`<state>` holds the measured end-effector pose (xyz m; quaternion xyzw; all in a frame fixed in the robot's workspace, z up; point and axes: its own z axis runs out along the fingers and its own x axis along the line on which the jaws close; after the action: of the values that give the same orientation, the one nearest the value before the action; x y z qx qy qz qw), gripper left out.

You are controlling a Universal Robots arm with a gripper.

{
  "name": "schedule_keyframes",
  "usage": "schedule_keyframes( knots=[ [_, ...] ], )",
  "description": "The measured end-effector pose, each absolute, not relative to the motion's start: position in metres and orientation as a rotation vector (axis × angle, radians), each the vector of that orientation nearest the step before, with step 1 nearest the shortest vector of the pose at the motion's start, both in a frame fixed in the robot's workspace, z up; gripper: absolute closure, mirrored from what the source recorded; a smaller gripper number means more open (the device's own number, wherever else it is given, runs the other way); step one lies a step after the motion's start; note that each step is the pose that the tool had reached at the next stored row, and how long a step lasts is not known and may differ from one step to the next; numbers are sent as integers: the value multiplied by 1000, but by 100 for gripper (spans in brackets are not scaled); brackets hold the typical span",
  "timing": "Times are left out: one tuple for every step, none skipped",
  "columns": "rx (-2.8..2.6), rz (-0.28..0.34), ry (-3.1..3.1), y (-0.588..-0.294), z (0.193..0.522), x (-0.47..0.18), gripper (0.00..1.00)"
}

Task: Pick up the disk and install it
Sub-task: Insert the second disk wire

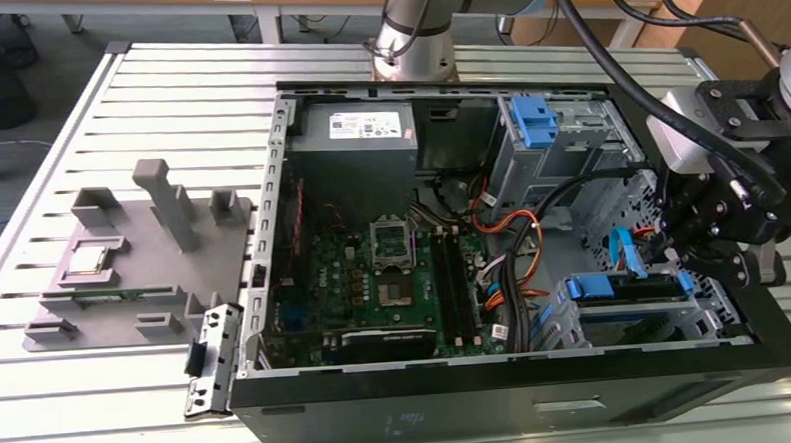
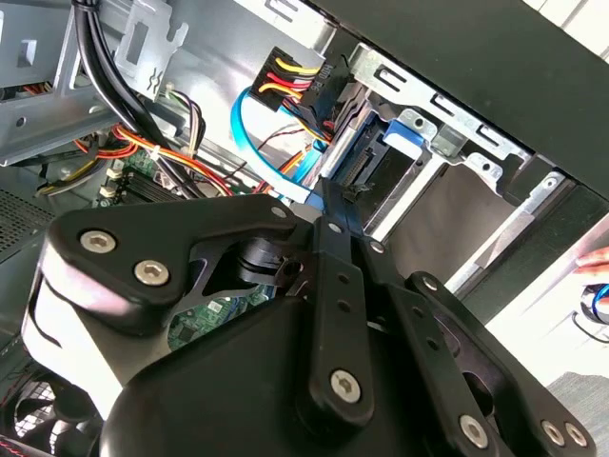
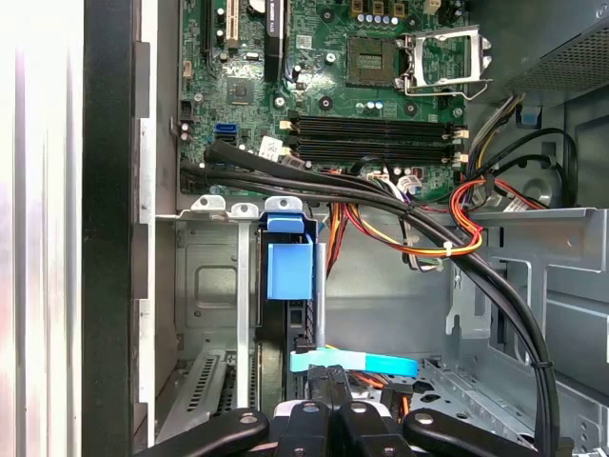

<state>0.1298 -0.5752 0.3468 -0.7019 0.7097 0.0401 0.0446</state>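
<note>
Gripper sits low at the drive cage on the exterior view's right of the open PC case, linkage filling the foreground in both wrist views. Fingers look clenched together, tips right at the rear edge of the disk; can't tell for sure whether they pinch it or just press on it.

Disk is already in the lower drive bay, standing edge-on in the slot in the first wrist view, its blue carrier tab toward the motherboard. In the second wrist view the blue rail shows inside the metal cage, just under the case's black edge.

A light-blue SATA cable lies across just beside the fingertips; black-sleeved cable bundle and orange/yellow power wires run past the bay.

Further in: motherboard with empty CPU socket, grey power supply at the far corner, second blue latch on the upper cage.

Beyond the case on the exterior view's left, a grey fixture block sits on the slatted desk.
</note>
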Motion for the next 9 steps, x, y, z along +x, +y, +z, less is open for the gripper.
schedule_keyframes(
  knots=[
    [-2145,123,2169,-575,347,130,90],
    [-2145,123,2169,-575,347,130,89],
    [-2145,123,2169,-575,347,130,83],
    [-2145,123,2169,-575,347,130,83],
    [-2145,123,2169,-575,347,130,77],
    [-2145,123,2169,-575,347,130,71],
    [-2145,123,2169,-575,347,130,71],
    [-2145,123,2169,-575,347,130,71],
    [-2145,123,2169,-575,347,130,65]
  ],
)
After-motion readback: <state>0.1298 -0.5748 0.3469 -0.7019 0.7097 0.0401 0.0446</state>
